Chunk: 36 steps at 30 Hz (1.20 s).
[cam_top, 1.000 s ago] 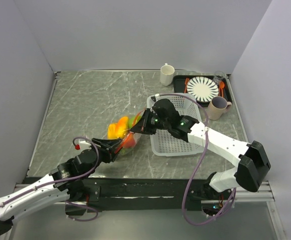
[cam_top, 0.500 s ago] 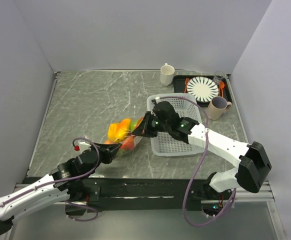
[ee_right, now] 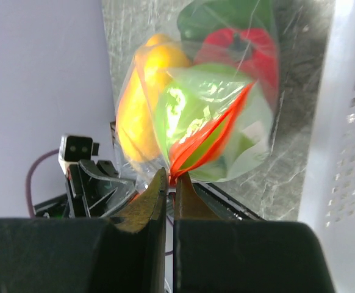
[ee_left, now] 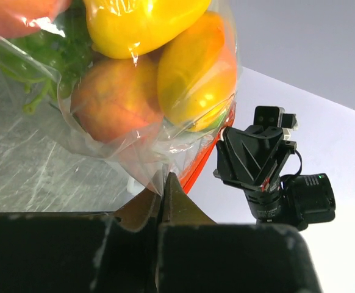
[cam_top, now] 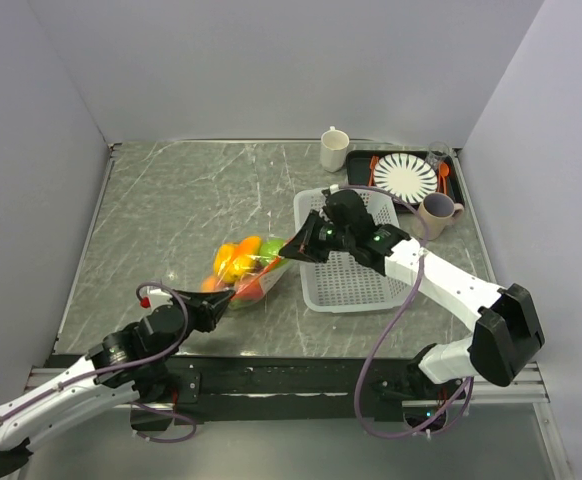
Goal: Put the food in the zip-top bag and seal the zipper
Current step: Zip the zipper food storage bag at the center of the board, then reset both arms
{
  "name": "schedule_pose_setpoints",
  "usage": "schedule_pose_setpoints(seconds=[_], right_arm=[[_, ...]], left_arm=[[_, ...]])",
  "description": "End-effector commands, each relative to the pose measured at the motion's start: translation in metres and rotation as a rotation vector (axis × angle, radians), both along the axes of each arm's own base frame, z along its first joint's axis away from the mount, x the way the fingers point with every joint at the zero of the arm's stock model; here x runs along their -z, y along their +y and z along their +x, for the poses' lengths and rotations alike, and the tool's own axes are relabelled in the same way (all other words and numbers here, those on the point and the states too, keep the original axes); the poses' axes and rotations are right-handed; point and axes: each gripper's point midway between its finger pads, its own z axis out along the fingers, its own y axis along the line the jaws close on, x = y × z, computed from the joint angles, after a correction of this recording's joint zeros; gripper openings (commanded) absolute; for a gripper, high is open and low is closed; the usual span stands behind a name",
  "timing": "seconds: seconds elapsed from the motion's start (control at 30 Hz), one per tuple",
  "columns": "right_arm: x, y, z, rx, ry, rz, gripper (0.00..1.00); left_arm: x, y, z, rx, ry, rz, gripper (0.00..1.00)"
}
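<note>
The clear zip-top bag (cam_top: pixel 243 272) hangs stretched between both grippers above the table, left of the basket. It holds the food: a yellow pepper (ee_left: pixel 141 21), an orange piece (ee_left: pixel 196 76), a peach (ee_left: pixel 113 101), a red piece (ee_right: pixel 247 46) and green pieces (ee_right: pixel 190 104). My left gripper (cam_top: pixel 225 297) is shut on the bag's near-left end (ee_left: pixel 156 177). My right gripper (cam_top: pixel 293 247) is shut on the far-right end of the orange-red zipper (ee_right: pixel 205 137), whose two strips gape apart in the right wrist view.
A white mesh basket (cam_top: pixel 356 275) stands right of the bag, under the right arm. A white mug (cam_top: pixel 334 149) is at the back. A black tray (cam_top: pixel 453 190) with a striped plate (cam_top: pixel 405 179) and a pink mug (cam_top: pixel 437 215) are back right.
The two grippers have drawn apart, right one to the right, left one toward the near left. The bag has stretched between them.
</note>
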Motion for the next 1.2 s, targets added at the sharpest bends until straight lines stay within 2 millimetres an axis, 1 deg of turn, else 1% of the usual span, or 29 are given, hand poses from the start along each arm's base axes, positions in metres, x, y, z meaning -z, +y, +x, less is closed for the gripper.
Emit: schedule_pose_setpoints(seconds=[0.0,0.07,0.1,0.17,0.23,0.27,0.33,0.4,0.43,0.47,0.5,0.53,0.57,0.6,0.63,0.67,0.7,0.73,0.77,0.8,0.83,0.87,0.9,0.93,0.97,1.0,1.03,1.1,1.17], right_arm=[[-0.023,-0.026,0.052,0.141,-0.119,-0.007,0.02],[-0.017,-0.034,0.063,0.164,-0.107,-0.029,0.03],[-0.019,-0.035,0.066,0.154,-0.115,-0.032,0.03],[-0.013,-0.037,0.075,0.155,-0.103,-0.047,0.02],[-0.015,-0.038,0.083,0.152,-0.115,-0.073,0.02],[-0.012,-0.038,0.085,0.149,-0.110,-0.086,0.02],[-0.015,-0.032,0.087,0.115,-0.127,-0.065,0.04],[-0.015,-0.033,0.089,0.107,-0.135,-0.092,0.06],[-0.014,-0.032,0.090,0.096,-0.142,-0.096,0.17],[-0.016,-0.034,0.091,0.091,-0.158,-0.105,0.22],[-0.018,-0.040,0.092,0.093,-0.176,-0.147,0.30],[-0.024,-0.046,0.094,0.110,-0.205,-0.172,0.34],[-0.024,-0.062,0.103,0.174,-0.236,-0.238,0.32],[-0.025,-0.075,0.105,0.191,-0.244,-0.292,0.34],[-0.030,-0.090,0.110,0.225,-0.255,-0.323,0.46],[-0.033,-0.102,0.114,0.255,-0.263,-0.356,0.52],[-0.035,-0.112,0.115,0.262,-0.270,-0.390,0.55],[-0.040,-0.122,0.116,0.282,-0.282,-0.401,0.57],[-0.040,-0.127,0.117,0.290,-0.285,-0.413,0.58],[-0.038,-0.131,0.116,0.286,-0.282,-0.425,0.59],[-0.037,-0.135,0.116,0.291,-0.280,-0.436,0.59],[-0.035,-0.140,0.116,0.299,-0.274,-0.444,0.61],[-0.028,-0.145,0.113,0.293,-0.265,-0.460,0.62],[-0.026,-0.153,0.115,0.313,-0.268,-0.485,0.62],[-0.021,-0.162,0.115,0.328,-0.258,-0.502,0.63],[-0.014,-0.167,0.114,0.325,-0.246,-0.518,0.63],[-0.012,-0.169,0.112,0.324,-0.244,-0.520,0.64],[-0.002,-0.179,0.109,0.333,-0.228,-0.542,0.65],[-0.002,-0.184,0.106,0.340,-0.241,-0.540,0.66]], left_arm=[[0.005,0.019,-0.005,-0.035,0.028,0.054,0.01],[0.001,0.023,-0.006,-0.043,0.021,0.043,0.01],[0.001,0.025,-0.007,-0.046,0.021,0.046,0.01],[0.002,0.029,-0.008,-0.053,0.021,0.041,0.01],[0.002,0.030,-0.009,-0.054,0.019,0.038,0.01],[0.003,0.030,-0.009,-0.057,0.023,0.033,0.01],[0.000,0.028,-0.007,-0.049,0.004,0.033,0.01],[-0.003,0.023,-0.006,-0.035,-0.016,0.028,0.01],[-0.006,0.018,-0.005,-0.020,-0.037,0.033,0.01],[-0.020,0.010,-0.003,0.012,-0.111,0.032,0.02],[-0.026,0.007,-0.002,0.024,-0.140,0.035,0.11],[-0.028,0.001,0.000,0.042,-0.162,0.066,0.18],[-0.045,-0.001,0.001,0.056,-0.229,0.100,0.13],[-0.049,-0.003,0.001,0.071,-0.238,0.126,0.15],[-0.045,-0.007,0.003,0.093,-0.246,0.209,0.40],[-0.064,-0.007,0.004,0.095,-0.273,0.213,0.58],[-0.067,-0.009,0.004,0.107,-0.276,0.245,0.69],[-0.066,-0.014,0.007,0.136,-0.300,0.331,0.80],[-0.084,-0.017,0.008,0.142,-0.329,0.333,0.89],[-0.086,-0.018,0.009,0.152,-0.328,0.365,0.96],[-0.096,-0.024,0.011,0.180,-0.357,0.412,0.99],[-0.102,-0.026,0.012,0.194,-0.376,0.439,0.99],[-0.101,-0.031,0.015,0.210,-0.371,0.484,0.99],[-0.116,-0.030,0.014,0.231,-0.404,0.529,0.99],[-0.120,-0.031,0.015,0.243,-0.410,0.565,0.99],[-0.117,-0.033,0.017,0.261,-0.387,0.612,0.99],[-0.125,-0.025,0.015,0.267,-0.367,0.664,0.99],[-0.124,-0.021,0.015,0.279,-0.331,0.721,0.99],[-0.129,-0.013,0.014,0.281,-0.323,0.767,0.99]])
